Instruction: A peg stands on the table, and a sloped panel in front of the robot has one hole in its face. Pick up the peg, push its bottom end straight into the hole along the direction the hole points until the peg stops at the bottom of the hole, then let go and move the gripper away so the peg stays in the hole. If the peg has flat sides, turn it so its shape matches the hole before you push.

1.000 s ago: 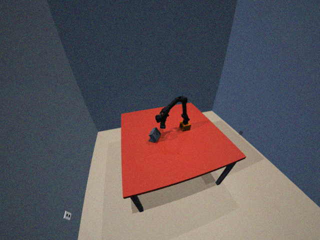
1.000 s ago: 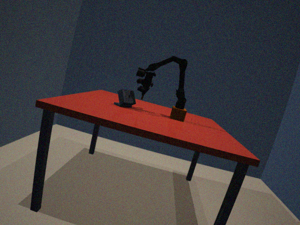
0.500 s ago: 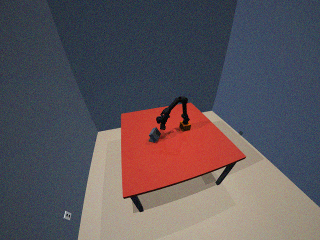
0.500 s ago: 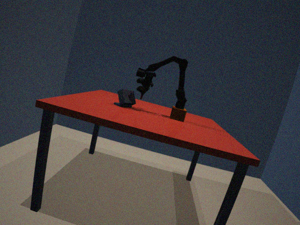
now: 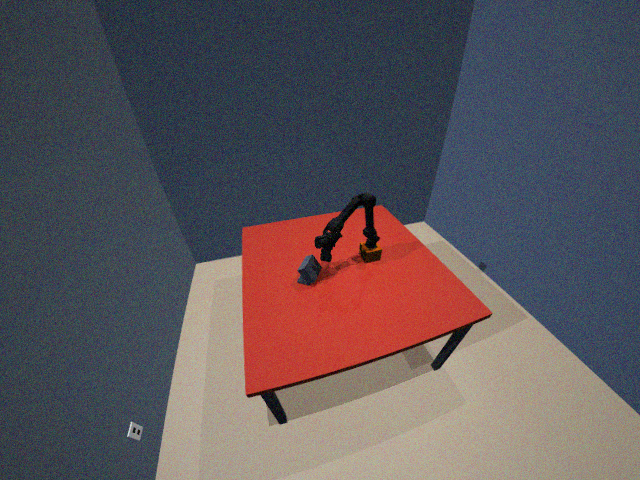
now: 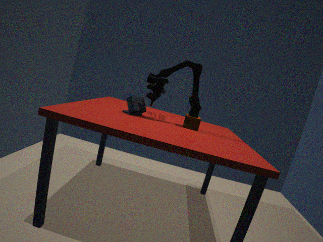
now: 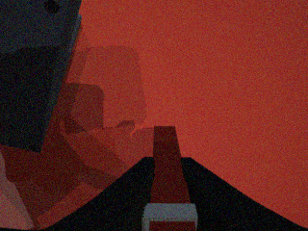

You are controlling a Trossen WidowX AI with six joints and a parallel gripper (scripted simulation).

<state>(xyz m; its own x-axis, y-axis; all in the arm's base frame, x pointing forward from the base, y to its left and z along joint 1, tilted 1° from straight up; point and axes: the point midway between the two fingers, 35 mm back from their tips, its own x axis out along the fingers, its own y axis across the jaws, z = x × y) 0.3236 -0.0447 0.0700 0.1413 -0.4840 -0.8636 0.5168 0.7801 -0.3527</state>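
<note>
My gripper (image 5: 325, 256) (image 6: 152, 99) (image 7: 167, 167) is shut on the peg. The peg (image 7: 169, 185) is a dark red, flat-sided bar with a pale grey band near its close end in the wrist view; its far end sticks out beyond the black fingertips. In the exterior view only a dark tip shows under the gripper. The blue-grey sloped panel (image 5: 311, 269) (image 6: 132, 105) (image 7: 24, 29) stands close by, apart from the peg. Its dark hole (image 7: 51, 6) shows at the top left of the wrist view. The hole's shape cannot be told for sure.
The red table (image 5: 330, 330) (image 6: 104, 122) (image 7: 231, 96) bears the panel and the arm's orange base (image 5: 370, 253) (image 6: 192, 122). The arm arches from the base toward the panel. Shadows of the arm and gripper fall on the table beside the panel.
</note>
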